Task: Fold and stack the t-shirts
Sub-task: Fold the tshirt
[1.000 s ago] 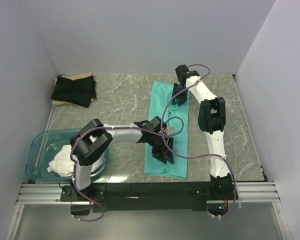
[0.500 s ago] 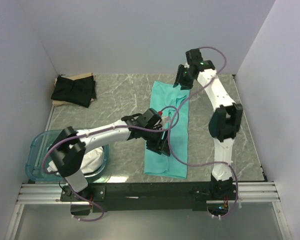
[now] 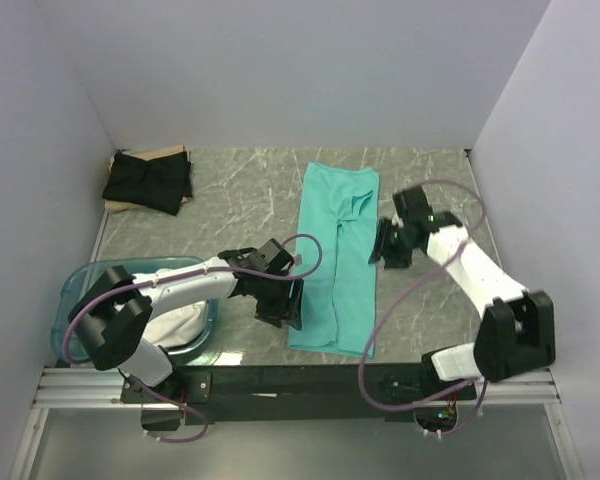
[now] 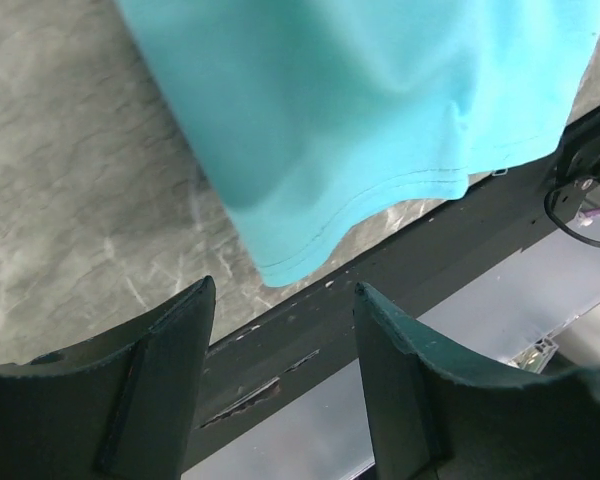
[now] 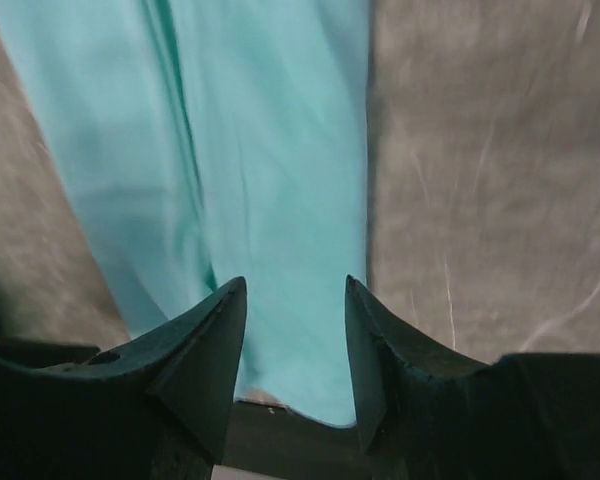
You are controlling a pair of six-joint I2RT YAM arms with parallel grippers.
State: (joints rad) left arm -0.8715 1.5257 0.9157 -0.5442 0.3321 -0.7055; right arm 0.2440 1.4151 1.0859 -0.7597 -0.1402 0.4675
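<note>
1. The right claw [image 5: 293, 290] fills the lower edge, its dark jaws apart with nothing between them.
2. Beyond it lies the mint-teal t-shirt [image 5: 270, 150], a long strip (one lengthwise crease towards its left).
3. Grey marbled surface [image 5: 480, 180] shows on both sides.

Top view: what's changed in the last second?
The left gripper pulled off the mint-teal shirt to its left edge. The right gripper swung back from the far end to beside its right edge. Both jaws are open and empty. That shirt, the black shirt and the tub stayed put.
</note>
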